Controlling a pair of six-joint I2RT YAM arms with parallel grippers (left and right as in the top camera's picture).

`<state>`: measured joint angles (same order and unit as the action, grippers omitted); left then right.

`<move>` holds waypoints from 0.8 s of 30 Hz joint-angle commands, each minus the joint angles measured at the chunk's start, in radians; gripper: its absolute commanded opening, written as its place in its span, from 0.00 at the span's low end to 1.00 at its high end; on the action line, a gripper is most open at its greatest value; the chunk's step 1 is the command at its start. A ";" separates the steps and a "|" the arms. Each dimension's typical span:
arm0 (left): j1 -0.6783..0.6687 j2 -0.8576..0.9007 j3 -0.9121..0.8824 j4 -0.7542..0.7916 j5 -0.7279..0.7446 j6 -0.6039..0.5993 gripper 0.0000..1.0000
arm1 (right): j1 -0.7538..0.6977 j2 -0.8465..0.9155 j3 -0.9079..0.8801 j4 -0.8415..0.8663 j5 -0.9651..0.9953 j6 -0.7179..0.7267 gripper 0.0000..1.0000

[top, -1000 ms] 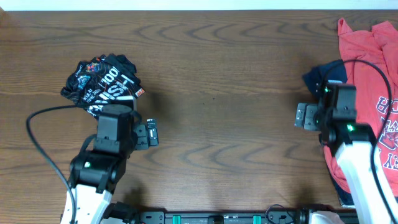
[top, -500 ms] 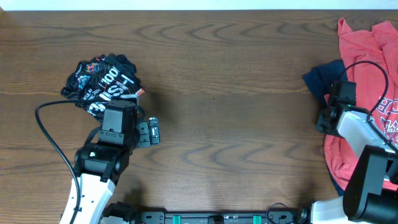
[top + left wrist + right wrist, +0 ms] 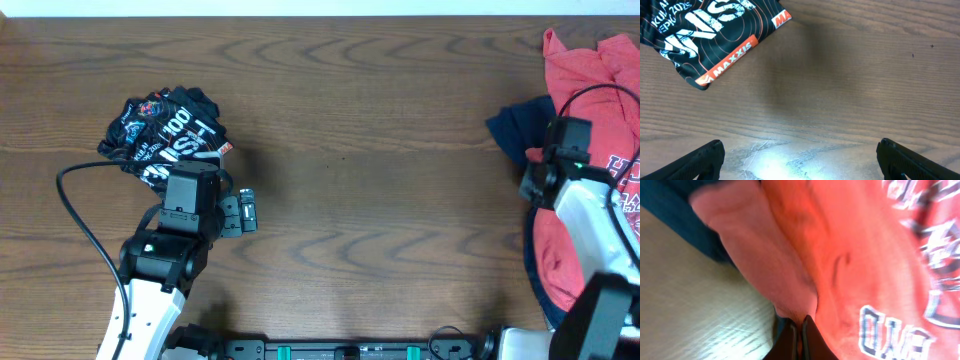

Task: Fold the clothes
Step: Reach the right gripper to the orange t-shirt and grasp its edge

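Overhead view: even, moderately bright light; table [image 3: 380, 200] grain sharp, shadows faint. Left wrist view: white glare patch on the table near the bottom edge, a soft dark shadow band above it; black shirt [image 3: 705, 40] print crisp. Right wrist view: red shirt [image 3: 865, 255] out of focus, lettering smeared.

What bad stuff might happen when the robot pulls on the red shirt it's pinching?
The right gripper pinches only a thin fold of the coral-red T-shirt, right at its edge, so the cloth may slip out when lifted. The navy T-shirt looks tucked under the red one and might get dragged along across the table.
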<state>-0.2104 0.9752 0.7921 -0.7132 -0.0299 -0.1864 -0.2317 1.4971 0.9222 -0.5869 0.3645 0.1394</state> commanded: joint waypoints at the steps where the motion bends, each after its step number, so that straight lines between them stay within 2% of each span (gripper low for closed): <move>1: 0.002 0.002 0.019 0.000 -0.001 -0.010 0.98 | -0.010 -0.054 0.024 -0.024 -0.018 0.002 0.02; 14: 0.002 0.002 0.019 0.000 -0.001 -0.010 0.98 | -0.010 -0.021 0.016 -0.057 -0.099 -0.001 0.01; 17: 0.002 0.002 0.019 0.000 -0.001 -0.010 0.98 | -0.006 -0.034 0.038 -0.037 -0.324 -0.097 0.01; 21: 0.002 0.002 0.019 0.000 -0.001 -0.009 0.98 | 0.036 -0.084 0.146 -0.059 -0.812 -0.277 0.01; 24: 0.002 0.002 0.018 0.000 -0.001 -0.010 0.98 | 0.116 -0.132 0.238 -0.084 -0.934 -0.279 0.01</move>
<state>-0.2104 0.9752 0.7921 -0.7132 -0.0296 -0.1867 -0.1848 1.4433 1.0611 -0.6693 -0.2516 -0.0521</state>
